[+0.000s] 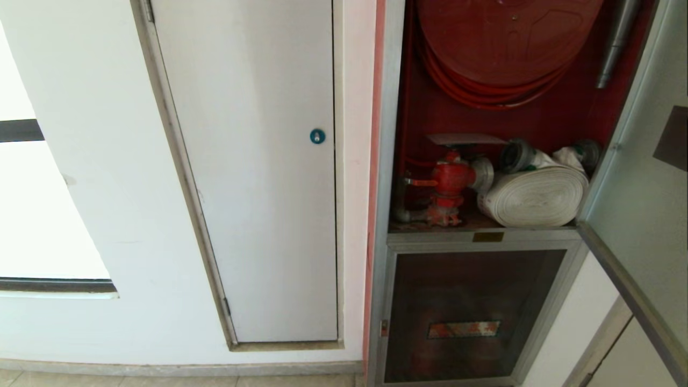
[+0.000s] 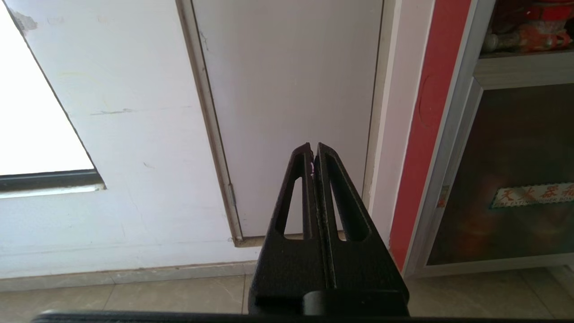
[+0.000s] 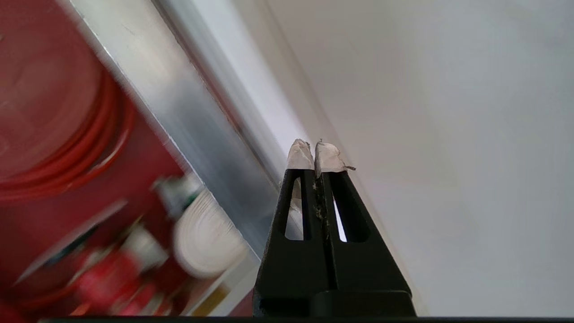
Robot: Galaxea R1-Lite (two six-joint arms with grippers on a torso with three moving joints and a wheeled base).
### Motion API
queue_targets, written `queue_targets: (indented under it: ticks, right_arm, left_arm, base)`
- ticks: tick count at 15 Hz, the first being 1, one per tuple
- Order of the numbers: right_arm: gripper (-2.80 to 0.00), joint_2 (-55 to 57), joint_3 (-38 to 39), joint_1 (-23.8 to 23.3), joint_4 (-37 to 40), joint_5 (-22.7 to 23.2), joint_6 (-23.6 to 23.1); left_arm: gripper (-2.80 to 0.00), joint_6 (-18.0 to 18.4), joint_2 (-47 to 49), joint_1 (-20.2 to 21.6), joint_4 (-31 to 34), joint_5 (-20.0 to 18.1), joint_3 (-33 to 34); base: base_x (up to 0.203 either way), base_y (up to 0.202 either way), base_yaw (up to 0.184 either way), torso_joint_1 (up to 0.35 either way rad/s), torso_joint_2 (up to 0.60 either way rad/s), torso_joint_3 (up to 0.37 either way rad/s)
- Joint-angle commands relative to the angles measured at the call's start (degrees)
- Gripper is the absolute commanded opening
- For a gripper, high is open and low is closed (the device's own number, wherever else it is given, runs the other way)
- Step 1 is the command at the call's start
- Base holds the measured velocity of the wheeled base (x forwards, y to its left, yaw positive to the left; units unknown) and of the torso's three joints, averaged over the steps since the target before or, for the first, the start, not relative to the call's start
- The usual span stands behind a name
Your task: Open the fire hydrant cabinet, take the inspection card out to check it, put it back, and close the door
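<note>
The fire hydrant cabinet (image 1: 388, 161) stands open, showing a red hose reel (image 1: 505, 37), a red valve (image 1: 449, 180) and a white rolled hose (image 1: 537, 196). A flat pale card, seemingly the inspection card (image 1: 465, 140), lies on top of the valve. The door (image 1: 639, 215) is swung out to the right. Neither arm shows in the head view. My right gripper (image 3: 314, 150) is shut and empty, its taped tips pointing just right of the cabinet's aluminium post (image 3: 179, 103). My left gripper (image 2: 312, 150) is shut, empty and parked low.
Left of the cabinet is a plain white door with a blue round lock (image 1: 317, 136). Below the open compartment sits a dark glass panel (image 1: 467, 317) with a reddish strip label. A metal nozzle (image 1: 615, 48) hangs at the upper right inside. Tiled floor (image 2: 134, 296) runs along the wall.
</note>
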Motion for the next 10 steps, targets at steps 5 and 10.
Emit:
queue_targets:
  ticks: [5, 10]
  right_arm:
    - [-2.8, -1.1, -2.85, 10.94, 7.25, 2.34, 0.21]
    - [-2.8, 3.27, -6.16, 11.47, 8.14, 15.96, 0.28]
  left_arm:
    - [-2.8, 0.03, -0.01, -0.01, -0.04, 0.0, 1.28]
    - [-2.8, 0.03, -0.01, -0.01, -0.04, 0.0, 1.32]
  base:
    - [0.0, 0.0, 0.0, 0.0, 0.0, 0.0]
    - [0.0, 0.0, 0.0, 0.0, 0.0, 0.0]
